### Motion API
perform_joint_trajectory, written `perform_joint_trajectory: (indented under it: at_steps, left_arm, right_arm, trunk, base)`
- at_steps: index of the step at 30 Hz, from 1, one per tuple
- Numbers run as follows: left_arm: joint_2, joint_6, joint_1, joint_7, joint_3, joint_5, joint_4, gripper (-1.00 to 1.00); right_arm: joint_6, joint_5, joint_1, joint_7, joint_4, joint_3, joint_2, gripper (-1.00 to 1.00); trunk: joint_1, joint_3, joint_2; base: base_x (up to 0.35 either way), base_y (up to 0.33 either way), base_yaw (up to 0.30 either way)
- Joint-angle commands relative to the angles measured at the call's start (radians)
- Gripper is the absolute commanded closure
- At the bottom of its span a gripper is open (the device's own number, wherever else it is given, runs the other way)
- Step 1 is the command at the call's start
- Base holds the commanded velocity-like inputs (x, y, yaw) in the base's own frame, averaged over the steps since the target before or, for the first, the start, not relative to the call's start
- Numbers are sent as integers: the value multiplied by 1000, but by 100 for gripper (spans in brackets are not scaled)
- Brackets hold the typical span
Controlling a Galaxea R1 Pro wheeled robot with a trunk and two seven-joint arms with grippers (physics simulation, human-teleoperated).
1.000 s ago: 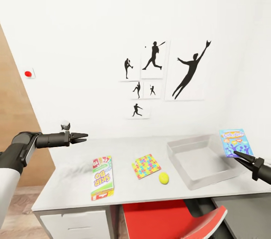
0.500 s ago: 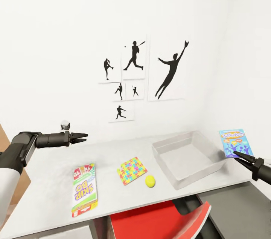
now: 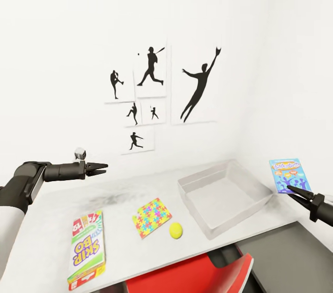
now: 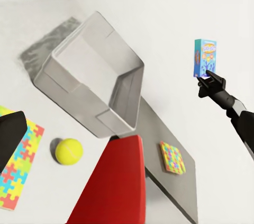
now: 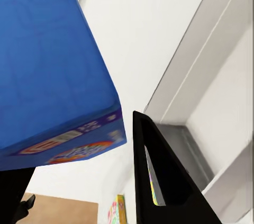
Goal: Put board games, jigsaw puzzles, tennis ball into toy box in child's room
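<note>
Pale grey desk (image 3: pixel 120 260) stands against white wall with black sports silhouette pictures (image 3: pixel 152 94); on it lie green-white-red Skip-Bo box (image 3: pixel 86 249), multicoloured square puzzle (image 3: pixel 151 218), yellow-green tennis ball (image 3: pixel 175 230) and shallow light grey bin (image 3: pixel 221 197). Left claw (image 3: pixel 102 167) hovers narrow, empty; right claw (image 3: pixel 292 189) grips blue game box (image 3: pixel 289 175).

Left wrist view shows red chair (image 4: pixel 116 187) beside the bin (image 4: pixel 90 86), second puzzle (image 4: pixel 172 158) on lower dark section.

Right wrist view: blue box (image 5: pixel 53 70) between the fingers.

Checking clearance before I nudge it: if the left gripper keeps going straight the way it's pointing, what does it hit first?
Probably nothing on the table: the left gripper points level above it, towards the held blue board game. Depth is unclear.
</note>
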Motion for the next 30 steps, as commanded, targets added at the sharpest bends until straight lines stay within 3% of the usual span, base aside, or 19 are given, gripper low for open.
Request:
perform_joint_trajectory:
  at_steps: [1, 12, 30]
  left_arm:
    - [0, 11, -1, -3, 0, 0, 0, -100]
    - [0, 11, -1, -3, 0, 0, 0, -100]
    - [0, 11, -1, -4, 1, 0, 0, -100]
  right_arm:
    - [3, 4, -1, 5, 0, -2, 0, 100]
    - [3, 4, -2, -18, -1, -2, 0, 100]
    - [3, 13, -3, -40, -9, -1, 1, 100]
  trunk:
    - [1, -2, -2]
    - [1, -4, -2]
    - [1, -17, -2]
  base:
    - [58, -27, -4]
    - [105, -5, -1]
    - [7, 0, 26]
